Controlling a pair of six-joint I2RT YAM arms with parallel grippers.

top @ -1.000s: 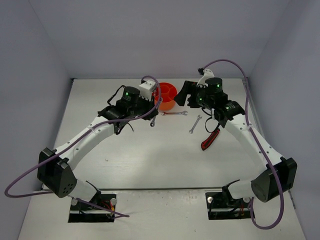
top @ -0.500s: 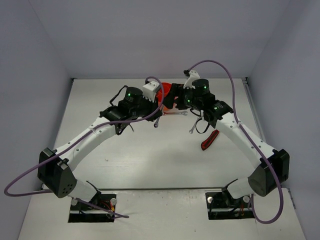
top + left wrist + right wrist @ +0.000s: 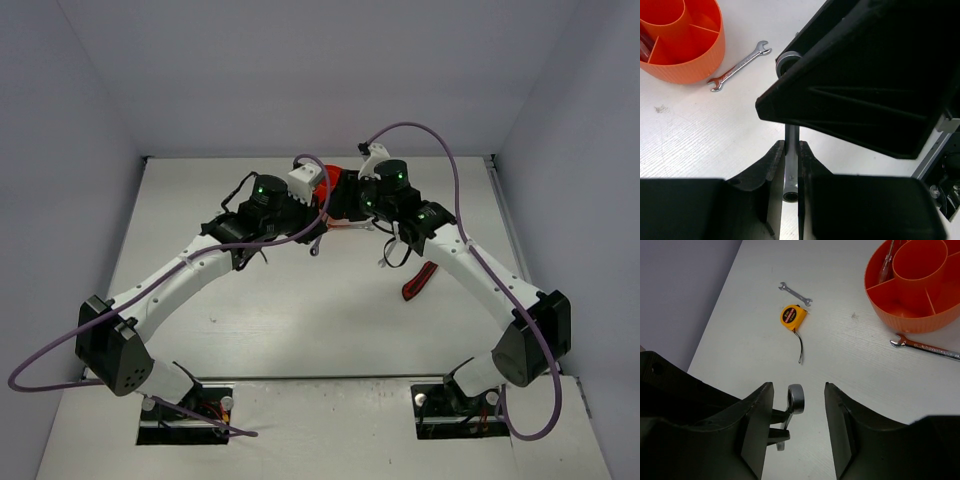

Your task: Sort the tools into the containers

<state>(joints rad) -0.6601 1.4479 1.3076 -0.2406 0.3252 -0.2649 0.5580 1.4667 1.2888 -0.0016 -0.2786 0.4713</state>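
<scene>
- Left gripper [image 3: 790,152] is clamped on the ring wrench [image 3: 791,175], its shank pinched between both fingers.
- Right gripper [image 3: 797,389] has its jaws apart, one finger on each side of that wrench's round head, with a gap showing on both sides.
- Both grippers meet close to the orange tub [image 3: 912,325].
- Long wrench [image 3: 925,346] lies on the table [image 3: 850,370], one end just beside the tub's wall.
- Screwdriver [image 3: 886,262] rests in an outer compartment of the tub.
- Tape measure [image 3: 792,316] sits well apart from the tub, with the small wrench [image 3: 795,294] near it.
- Utility knife [image 3: 420,281] lies beside the right arm.
</scene>
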